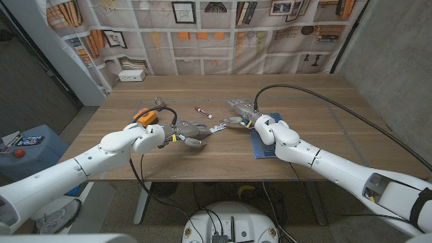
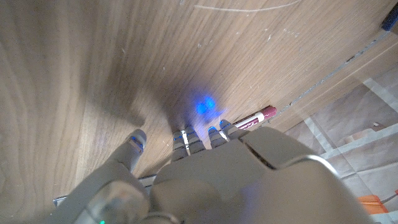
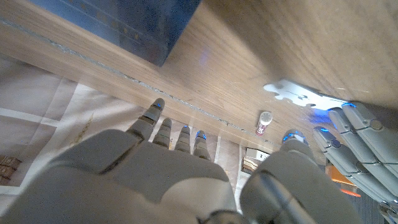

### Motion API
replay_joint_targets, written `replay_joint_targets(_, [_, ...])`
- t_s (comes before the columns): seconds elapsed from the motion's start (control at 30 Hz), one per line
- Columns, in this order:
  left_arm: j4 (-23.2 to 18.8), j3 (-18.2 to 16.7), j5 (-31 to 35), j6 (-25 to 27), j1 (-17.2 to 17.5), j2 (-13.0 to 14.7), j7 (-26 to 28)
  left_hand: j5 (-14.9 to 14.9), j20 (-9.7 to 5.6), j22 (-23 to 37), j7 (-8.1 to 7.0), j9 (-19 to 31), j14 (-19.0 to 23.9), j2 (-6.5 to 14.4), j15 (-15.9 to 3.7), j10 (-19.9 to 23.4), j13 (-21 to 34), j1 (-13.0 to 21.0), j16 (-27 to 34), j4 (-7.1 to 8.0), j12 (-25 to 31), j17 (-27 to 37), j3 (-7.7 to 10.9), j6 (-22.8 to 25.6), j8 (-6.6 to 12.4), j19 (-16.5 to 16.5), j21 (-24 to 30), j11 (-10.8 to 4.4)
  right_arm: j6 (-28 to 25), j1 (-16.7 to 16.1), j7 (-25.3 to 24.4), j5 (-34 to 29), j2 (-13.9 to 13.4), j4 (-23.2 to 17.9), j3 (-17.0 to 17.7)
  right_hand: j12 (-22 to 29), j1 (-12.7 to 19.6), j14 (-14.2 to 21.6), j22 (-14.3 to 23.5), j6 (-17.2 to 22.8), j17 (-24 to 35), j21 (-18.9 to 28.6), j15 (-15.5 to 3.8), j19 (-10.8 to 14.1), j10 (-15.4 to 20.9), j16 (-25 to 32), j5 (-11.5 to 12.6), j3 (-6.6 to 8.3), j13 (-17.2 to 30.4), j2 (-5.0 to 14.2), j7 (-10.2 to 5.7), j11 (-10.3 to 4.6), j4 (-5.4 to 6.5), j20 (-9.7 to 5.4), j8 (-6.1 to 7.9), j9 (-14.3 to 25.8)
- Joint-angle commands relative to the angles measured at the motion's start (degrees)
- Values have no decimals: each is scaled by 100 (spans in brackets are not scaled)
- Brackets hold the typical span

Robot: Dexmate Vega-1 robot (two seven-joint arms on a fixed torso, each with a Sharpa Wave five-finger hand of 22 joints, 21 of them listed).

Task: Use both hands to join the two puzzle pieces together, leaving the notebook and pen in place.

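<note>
Head view: my left hand reaches toward table centre, fingers extended and lying close together; at its tips, at 3 o'clock, sits a pale puzzle piece. I do not pinch it, at most only touch it. My right hand lies just beyond, at 1 o'clock from the piece, fingers stretched out and slightly apart, gripping nothing visible.

Right wrist view: the puzzle piece is thin, flat and light blue-white with a knobbed edge, lying on the wooden table beside my left fingertips.

The second piece is not distinguishable. The pen, red-capped, lies at 11 o'clock of the piece; the blue notebook is largely covered by my right forearm
</note>
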Motion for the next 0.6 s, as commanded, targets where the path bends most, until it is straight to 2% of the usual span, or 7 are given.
replay_joint_targets(0.03, [25,21,15,-1,-26,-36,5,-3,-430,9,15,31,15,509,-519,43,29,43,-3,-37,33,6,31,171,10,-72,36,-6,-198,-21,-297,-58,102,183,-116,-18,-43,-58,18,-70,6,17,-6,-13,-34,-11,20,-4,18,11,-26,8,-23,-24,-16,0])
replay_joint_targets(0.6, [32,41,24,4,-48,-51,-12,-5,-420,8,9,32,24,513,-525,53,29,46,-6,-49,32,8,31,178,8,-64,30,-3,-287,15,-531,-82,197,449,-300,-45,-15,-91,17,-130,-40,29,13,-35,-158,-13,35,-14,16,8,-44,43,-69,-13,2,0])
